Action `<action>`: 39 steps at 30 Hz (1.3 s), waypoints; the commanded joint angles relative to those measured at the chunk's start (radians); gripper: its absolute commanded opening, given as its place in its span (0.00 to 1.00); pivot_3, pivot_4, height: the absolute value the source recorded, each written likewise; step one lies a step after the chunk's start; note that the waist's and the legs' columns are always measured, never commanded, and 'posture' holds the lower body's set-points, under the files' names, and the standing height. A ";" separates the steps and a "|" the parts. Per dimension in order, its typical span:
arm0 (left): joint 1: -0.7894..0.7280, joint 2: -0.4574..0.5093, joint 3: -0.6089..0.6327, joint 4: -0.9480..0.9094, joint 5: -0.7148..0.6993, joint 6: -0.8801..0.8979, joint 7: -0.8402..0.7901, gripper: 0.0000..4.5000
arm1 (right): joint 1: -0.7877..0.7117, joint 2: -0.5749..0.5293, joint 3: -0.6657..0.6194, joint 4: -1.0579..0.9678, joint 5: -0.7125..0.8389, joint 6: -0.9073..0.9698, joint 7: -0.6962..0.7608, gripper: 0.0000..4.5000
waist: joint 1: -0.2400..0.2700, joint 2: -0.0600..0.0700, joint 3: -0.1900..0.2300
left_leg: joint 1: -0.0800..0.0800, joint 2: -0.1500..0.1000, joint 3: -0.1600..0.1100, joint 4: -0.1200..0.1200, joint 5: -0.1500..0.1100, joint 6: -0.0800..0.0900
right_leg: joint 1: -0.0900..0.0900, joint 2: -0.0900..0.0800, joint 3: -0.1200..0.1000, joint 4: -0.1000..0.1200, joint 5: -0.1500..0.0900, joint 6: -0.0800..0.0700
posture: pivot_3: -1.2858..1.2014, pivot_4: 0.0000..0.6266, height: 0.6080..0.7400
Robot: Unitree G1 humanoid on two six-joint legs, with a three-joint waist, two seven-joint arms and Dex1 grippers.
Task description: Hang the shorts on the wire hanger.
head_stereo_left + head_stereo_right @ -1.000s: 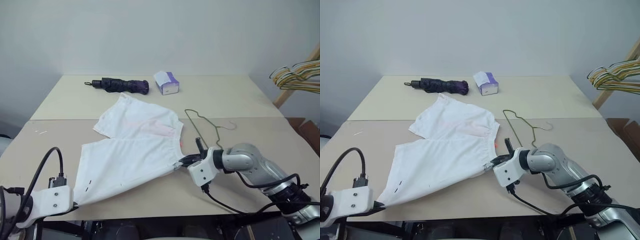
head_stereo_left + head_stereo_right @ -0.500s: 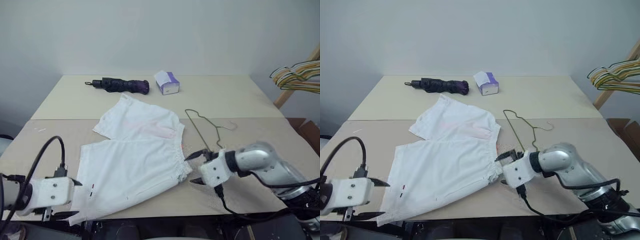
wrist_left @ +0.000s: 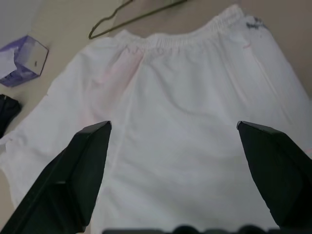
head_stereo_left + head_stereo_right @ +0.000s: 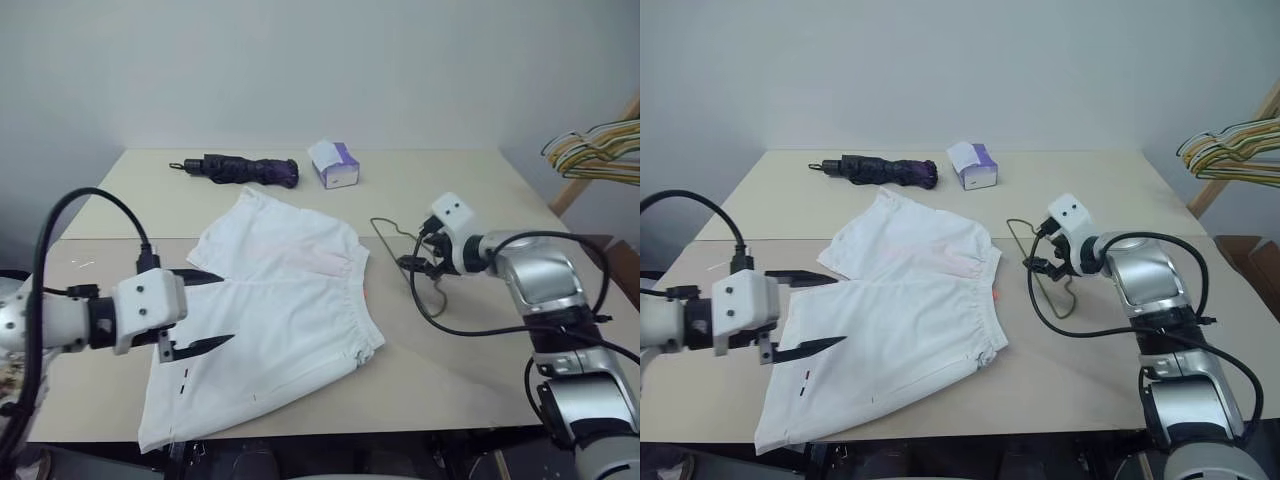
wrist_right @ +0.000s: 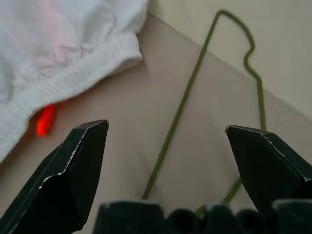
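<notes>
The white shorts point(image 4: 270, 310) lie flat on the table, waistband toward the right, a small red-and-dark mark point(image 4: 184, 374) near the front hem. My left gripper point(image 4: 205, 310) hovers open above the nearer leg, holding nothing; its wrist view looks across the cloth point(image 3: 195, 122) to the waistband. The wire hanger point(image 4: 390, 245), thin and olive-grey, lies on the table just right of the waistband. My right gripper point(image 4: 415, 252) stands open over the hanger, empty. In its wrist view the wire point(image 5: 185, 102) runs between its fingers, with the waistband point(image 5: 73, 58) to one side.
A folded dark umbrella point(image 4: 245, 170) and a purple-and-white tissue box point(image 4: 333, 165) rest at the back of the table point(image 4: 480, 350). A bunch of coloured hangers point(image 4: 595, 150) sticks out from a wooden rack at the far right, off the table.
Both grippers let go of the shorts and opened; the cloth settled flat. The left gripper rose inward over the leg. The right gripper swung back and right to the hanger.
</notes>
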 commanded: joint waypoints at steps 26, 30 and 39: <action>-0.134 -0.081 -0.133 0.023 -0.021 -0.011 0.158 1.00 | -0.008 0.092 0.138 0.233 -0.134 0.009 -0.055 0.01 | -0.008 -0.002 -0.006 | 0.005 0.000 -0.001 0.001 0.001 -0.001 | 0.004 0.000 0.001 0.004 0.000 0.000 | 0.54 0.00 1.00; -0.218 -0.193 -0.182 0.069 -0.022 0.143 0.329 1.00 | 0.018 0.098 0.039 0.090 -0.157 0.042 -0.215 0.01 | -0.002 -0.005 -0.010 | 0.007 0.000 -0.001 0.001 0.001 -0.001 | 0.007 0.000 0.001 0.003 0.000 0.000 | 0.54 0.00 1.00; -0.398 -0.664 0.014 0.164 -0.547 0.644 0.740 1.00 | 0.199 0.117 -0.133 -0.563 -0.091 -0.017 -0.314 0.01 | -0.017 -0.004 -0.009 | -0.003 -0.001 -0.006 0.006 0.003 -0.005 | 0.001 0.001 0.000 0.004 0.000 0.001 | 0.52 0.00 1.00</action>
